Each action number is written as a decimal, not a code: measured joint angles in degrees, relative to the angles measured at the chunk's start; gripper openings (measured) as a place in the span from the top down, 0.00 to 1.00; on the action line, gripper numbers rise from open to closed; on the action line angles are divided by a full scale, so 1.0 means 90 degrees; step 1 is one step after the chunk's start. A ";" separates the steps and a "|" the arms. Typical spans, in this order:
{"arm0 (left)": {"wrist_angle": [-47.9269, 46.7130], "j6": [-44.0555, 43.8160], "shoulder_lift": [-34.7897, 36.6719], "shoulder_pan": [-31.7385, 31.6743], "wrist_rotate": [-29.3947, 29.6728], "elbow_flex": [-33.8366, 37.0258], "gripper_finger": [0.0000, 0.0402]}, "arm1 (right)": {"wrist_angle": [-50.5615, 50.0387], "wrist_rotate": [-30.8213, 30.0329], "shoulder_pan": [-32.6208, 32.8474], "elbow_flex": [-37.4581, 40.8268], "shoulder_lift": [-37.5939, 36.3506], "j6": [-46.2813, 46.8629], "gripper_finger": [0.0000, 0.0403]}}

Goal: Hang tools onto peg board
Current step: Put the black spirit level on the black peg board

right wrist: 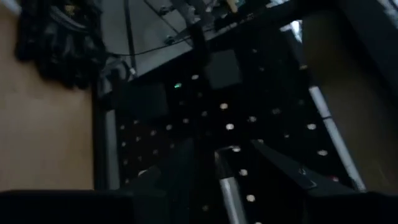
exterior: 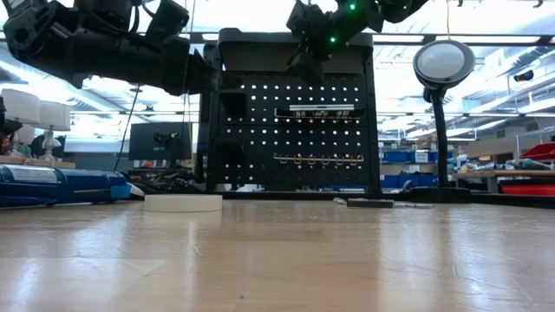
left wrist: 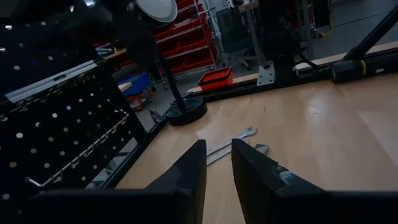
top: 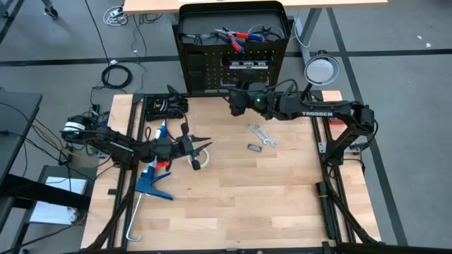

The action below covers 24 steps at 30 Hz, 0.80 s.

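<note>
The peg board (top: 233, 67) stands upright at the table's far edge, with a black bar with pale windows (exterior: 316, 111) hanging on it and red-handled pliers (top: 236, 37) lying in its top. My right gripper (right wrist: 227, 186) is high up, close in front of the board, part open and empty. Silver wrenches (top: 261, 134) lie flat on the table. A white tape roll (exterior: 183, 203) lies flat beside my left gripper (left wrist: 217, 168), which is above the table's left half, pointing level, open by a narrow gap with nothing in it. My right gripper has nothing between its two dark fingers, and the slim silver shaft beyond them is on the board.
A blue caulking gun (top: 152, 180) lies near the left edge. A round lamp (top: 321, 69) on a black stand is at the far right, beside the board. A dark heap (top: 164, 106) lies at the far left corner. A small dark piece (top: 254, 147) rests by the wrenches.
</note>
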<state>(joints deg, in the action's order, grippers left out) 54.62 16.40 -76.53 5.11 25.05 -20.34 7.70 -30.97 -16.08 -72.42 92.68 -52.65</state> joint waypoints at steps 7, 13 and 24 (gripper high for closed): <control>0.0065 -0.0005 -0.0002 -0.0117 0.0001 0.0000 0.81 | -0.0413 0.0016 -0.0073 -0.0583 0.0262 0.0157 0.60; 0.0128 -0.0007 -0.0002 -0.0117 -0.0004 -0.0002 0.81 | -0.0689 0.0107 -0.0324 -0.1067 0.1000 -0.0382 0.60; -0.0042 -0.0090 -0.0002 -0.0107 0.0001 -0.0002 0.81 | -0.1075 0.0471 -0.1028 -0.1102 0.1105 -0.0351 0.60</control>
<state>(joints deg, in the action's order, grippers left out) 54.24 15.59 -76.55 4.14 25.06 -20.36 -1.97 -26.73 -25.34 -82.35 102.63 -55.80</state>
